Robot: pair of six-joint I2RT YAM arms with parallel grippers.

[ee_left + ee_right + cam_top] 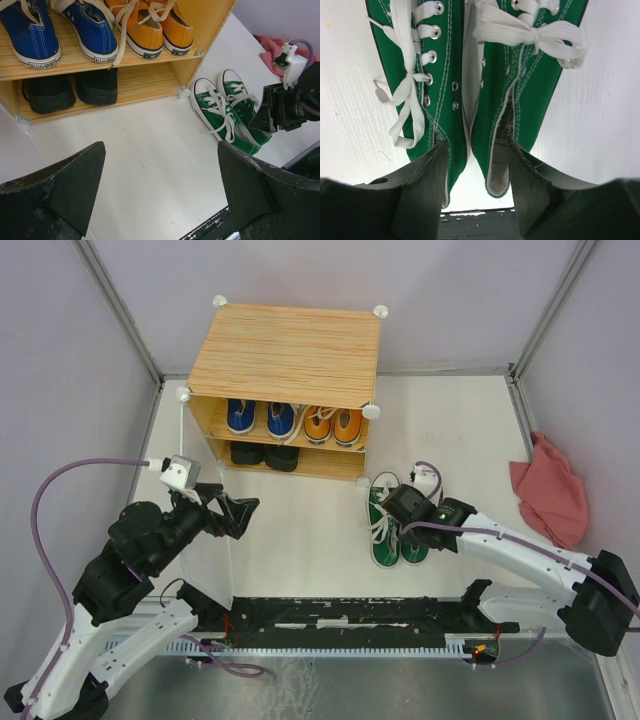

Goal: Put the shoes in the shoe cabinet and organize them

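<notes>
The shoe cabinet (285, 355) stands at the back centre with its translucent door (205, 510) swung open toward me. Blue sneakers (258, 418) and orange sneakers (333, 425) sit on its upper shelf, and black boots (265, 454) on the lower shelf. The green sneakers (382, 520) stand side by side on the table, right of the cabinet. My right gripper (477, 170) is open at their heels, one finger in each shoe's opening, the two inner walls between them. My left gripper (240, 515) is open and empty above the table beside the door.
A pink cloth (550, 490) lies at the right wall. A black rail (340, 620) runs along the near table edge. Enclosure walls close in the left, back and right. The left wrist view shows bare shelf (145, 80) right of the boots (70, 90).
</notes>
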